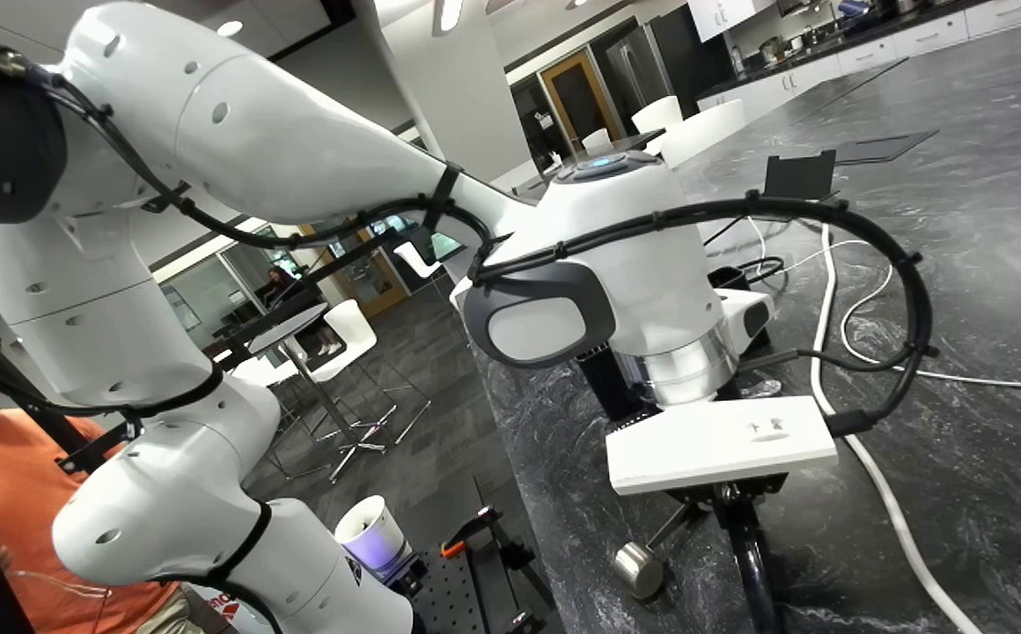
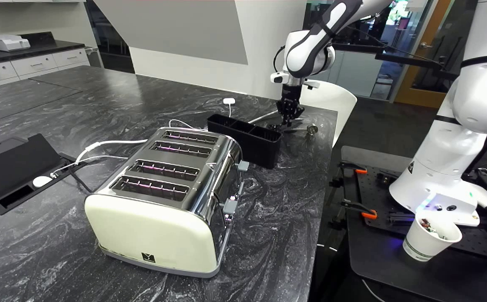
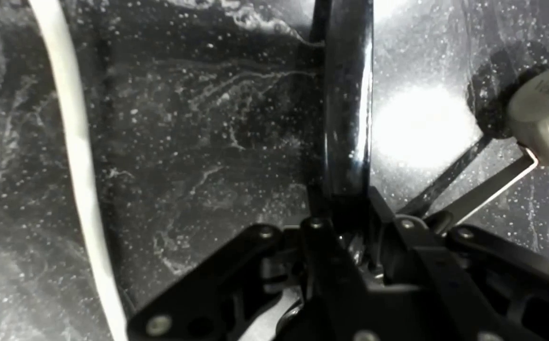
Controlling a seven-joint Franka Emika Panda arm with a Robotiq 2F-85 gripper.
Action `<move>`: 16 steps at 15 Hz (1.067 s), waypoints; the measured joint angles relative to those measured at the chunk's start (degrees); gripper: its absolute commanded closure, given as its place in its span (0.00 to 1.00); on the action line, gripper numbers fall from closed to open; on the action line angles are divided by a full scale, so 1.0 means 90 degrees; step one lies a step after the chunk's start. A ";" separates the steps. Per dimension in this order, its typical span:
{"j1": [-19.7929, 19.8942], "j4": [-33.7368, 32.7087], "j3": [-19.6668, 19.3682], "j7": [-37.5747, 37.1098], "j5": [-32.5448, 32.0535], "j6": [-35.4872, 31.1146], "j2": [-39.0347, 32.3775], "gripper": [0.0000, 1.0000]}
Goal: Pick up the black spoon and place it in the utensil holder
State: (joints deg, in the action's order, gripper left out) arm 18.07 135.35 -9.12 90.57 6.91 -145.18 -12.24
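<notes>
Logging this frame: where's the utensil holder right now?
In an exterior view, the utensil holder stands on the dark counter near mid-picture, beyond the cream toaster and just left of the gripper as pictured.

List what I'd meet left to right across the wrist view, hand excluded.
White cable → black spoon (only part of it shows, running to the top edge) → metal utensil, its cup-shaped end at the right edge.
</notes>
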 measured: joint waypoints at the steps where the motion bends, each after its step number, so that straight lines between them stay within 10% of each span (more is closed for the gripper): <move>1: -0.0008 0.0005 -0.0001 -0.0014 -0.0084 0.0107 0.0123 0.94; 8: -0.0253 -0.0039 -0.0012 0.0164 -0.0212 0.1970 0.1812 0.94; 16: -0.1078 -0.0708 -0.0245 0.1606 0.1443 0.3397 0.2560 0.94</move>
State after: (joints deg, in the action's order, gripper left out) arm 8.36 128.97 -11.33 105.02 19.89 -114.61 10.80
